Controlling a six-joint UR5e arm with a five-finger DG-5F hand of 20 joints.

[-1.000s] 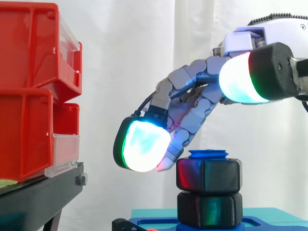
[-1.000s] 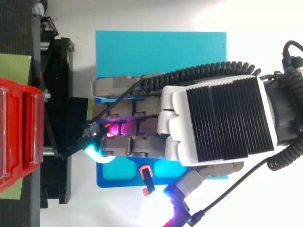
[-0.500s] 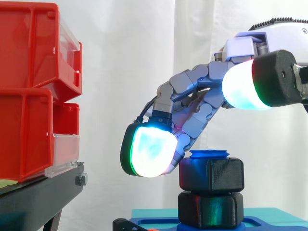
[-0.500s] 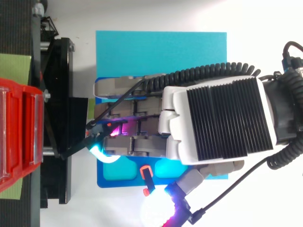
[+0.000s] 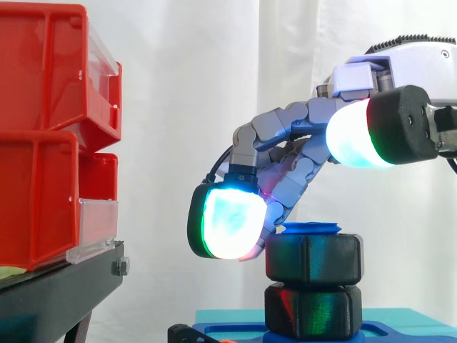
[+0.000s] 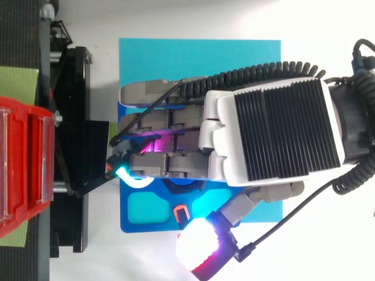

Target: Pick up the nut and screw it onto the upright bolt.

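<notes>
A black nut sits on the blue upright bolt, just below the bolt's top. A second black nut lies under it on the blue base plate. My hand reaches in from the right and hangs over the bolt, its fingers bent downward. One fingertip pad glows cyan and white beside the upper nut's left face, with the tips behind it touching that face. The thumb pad is raised well above the nut, clear of it. Seen from above, the hand partly hides the nuts.
Red bins stand stacked on a black stand at the left, close to the fingertips. A teal mat lies beneath the base plate. An orange-red clip sits near the plate's front edge.
The fingers have swept along the upper nut's left side, and the nut has turned on the bolt. In the top view the hand has shifted slightly toward the upper edge.
</notes>
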